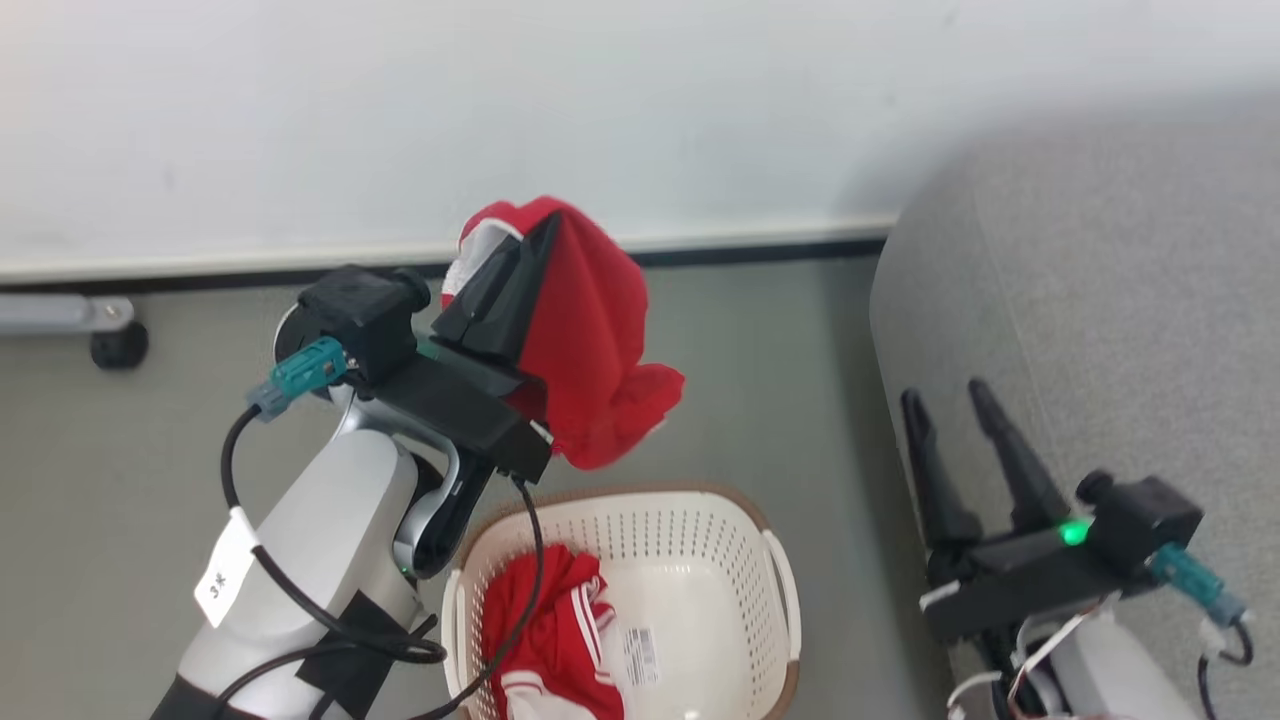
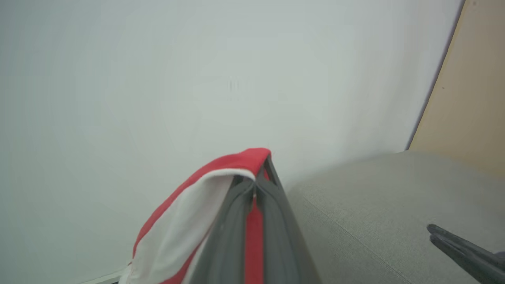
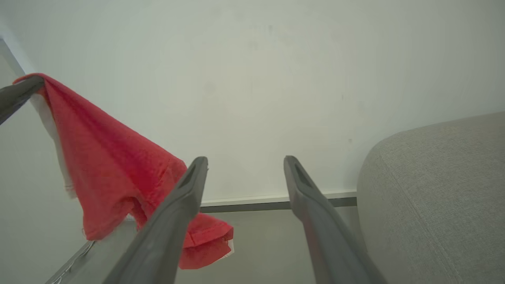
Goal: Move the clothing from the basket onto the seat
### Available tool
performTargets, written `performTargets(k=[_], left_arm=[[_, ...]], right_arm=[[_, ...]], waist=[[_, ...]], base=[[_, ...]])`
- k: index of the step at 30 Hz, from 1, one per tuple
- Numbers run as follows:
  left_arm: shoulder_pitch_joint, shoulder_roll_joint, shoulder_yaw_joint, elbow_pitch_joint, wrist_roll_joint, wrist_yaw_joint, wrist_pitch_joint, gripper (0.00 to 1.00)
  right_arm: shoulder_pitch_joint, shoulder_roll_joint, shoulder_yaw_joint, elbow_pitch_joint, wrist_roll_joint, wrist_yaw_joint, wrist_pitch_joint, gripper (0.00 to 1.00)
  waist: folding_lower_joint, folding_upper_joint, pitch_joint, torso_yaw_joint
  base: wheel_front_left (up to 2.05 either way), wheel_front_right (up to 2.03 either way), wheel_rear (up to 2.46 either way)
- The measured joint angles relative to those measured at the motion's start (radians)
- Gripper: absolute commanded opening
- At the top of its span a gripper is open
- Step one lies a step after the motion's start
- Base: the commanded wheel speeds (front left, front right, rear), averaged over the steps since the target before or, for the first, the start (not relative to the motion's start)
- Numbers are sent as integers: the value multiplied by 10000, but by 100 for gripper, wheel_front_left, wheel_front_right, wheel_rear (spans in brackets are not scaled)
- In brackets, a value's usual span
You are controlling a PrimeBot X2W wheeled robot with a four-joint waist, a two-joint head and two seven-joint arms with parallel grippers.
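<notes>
Left gripper (image 1: 545, 230) is clamping one red garment (image 1: 590, 340), dangling it above the basket (image 1: 720, 560); second red garment (image 1: 545, 620) is lying inside. Right gripper (image 1: 945, 395) is hovering spread and empty at the sofa (image 1: 1100, 300) edge.

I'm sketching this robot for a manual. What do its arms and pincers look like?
The left pincer and right pincer each have two long, tapering dark fingers on a black wrist block with a teal plug. The left forearm is pale silver-grey, with black tape, a white tag and a looping black cable. A green light glows at the right wrist.
</notes>
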Motion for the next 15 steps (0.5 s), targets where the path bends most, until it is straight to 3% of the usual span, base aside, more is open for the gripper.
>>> performTargets(k=[15], left_arm=[[-118,-42,17,-736,-2,2,17,0]], right_arm=[[602,13,915,-65,-31,21,0,100]], waist=[[1,1,-941,33]], base=[[0,0,0]])
